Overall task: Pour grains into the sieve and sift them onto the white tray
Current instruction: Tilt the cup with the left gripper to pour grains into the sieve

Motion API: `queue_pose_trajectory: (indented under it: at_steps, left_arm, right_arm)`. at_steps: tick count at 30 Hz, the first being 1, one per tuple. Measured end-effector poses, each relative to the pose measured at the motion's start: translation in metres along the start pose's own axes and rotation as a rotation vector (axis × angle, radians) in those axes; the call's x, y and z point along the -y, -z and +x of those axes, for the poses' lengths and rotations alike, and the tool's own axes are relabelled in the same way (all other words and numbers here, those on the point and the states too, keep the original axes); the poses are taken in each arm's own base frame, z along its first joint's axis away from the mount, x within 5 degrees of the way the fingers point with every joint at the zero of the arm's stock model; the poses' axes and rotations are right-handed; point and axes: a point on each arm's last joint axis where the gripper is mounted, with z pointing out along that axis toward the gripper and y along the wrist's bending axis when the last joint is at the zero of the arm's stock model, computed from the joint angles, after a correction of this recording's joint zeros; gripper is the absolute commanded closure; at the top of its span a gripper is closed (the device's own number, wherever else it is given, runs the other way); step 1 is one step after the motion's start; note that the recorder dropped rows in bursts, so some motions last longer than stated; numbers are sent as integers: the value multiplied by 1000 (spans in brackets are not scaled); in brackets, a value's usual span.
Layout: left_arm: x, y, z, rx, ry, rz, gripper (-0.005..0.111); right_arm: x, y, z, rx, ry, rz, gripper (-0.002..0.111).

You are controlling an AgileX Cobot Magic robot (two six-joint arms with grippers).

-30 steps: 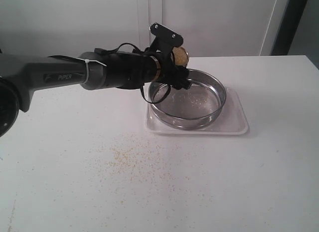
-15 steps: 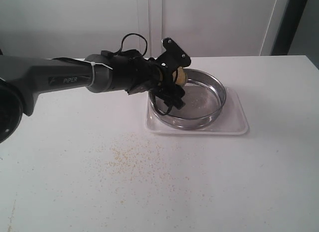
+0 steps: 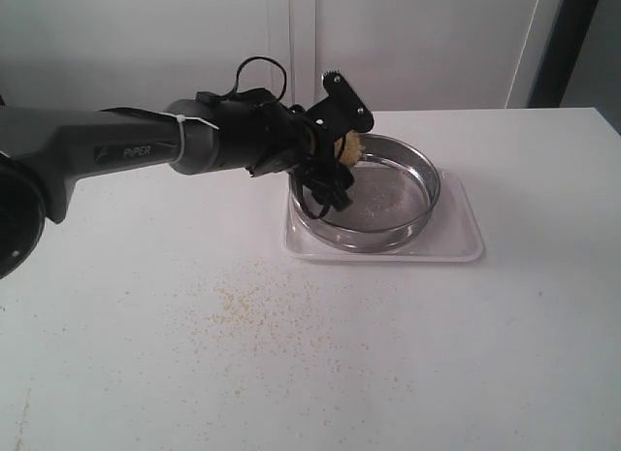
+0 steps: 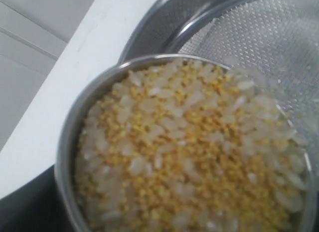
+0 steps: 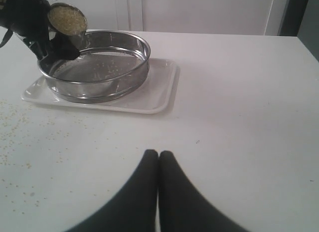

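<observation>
Spilled grains [image 3: 262, 306]: scattered on the table [image 3: 514, 354], in front of and to the left of the tray; no part of the pour.
Left claw [image 3: 340, 152]: closed around a small steel cup [image 5: 67, 20]. Over the last second it has been brought lower and rolled further, toward the sieve's left side.
Grains [image 4: 189, 152]: a yellow and whitish mix, seen heaped almost to the cup's brim; only a thin sprinkle is seen on the mesh.
Meaning of the change: the pour is judged to be barely begun, and nearly the whole load remains to be tipped.
Sieve [image 3: 422, 179]: seated on the white tray [image 3: 464, 242]; not displaced by the approach.
Edges: the cup's lip is held over the sieve's left wall; whether they touch cannot be told. Little would be caught by the tray's low rim if the ring were missed.
Open room: bare table is seen to the right of and in front of the tray; the table's far edge lies near, behind it.
Right claw [image 5: 158, 164]: fingers pressed together, nothing held, parked well apart from the tray.
</observation>
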Motion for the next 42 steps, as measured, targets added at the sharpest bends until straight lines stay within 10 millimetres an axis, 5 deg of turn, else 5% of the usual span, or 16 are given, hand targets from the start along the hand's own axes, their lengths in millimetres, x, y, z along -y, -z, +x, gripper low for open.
queue_pose_trajectory:
  at_steps: [42]
  left_arm:
    - [-5,-24,-5,-3,-206,-93,107]
  right_arm:
    - [0,0,0,0,0,0,108]
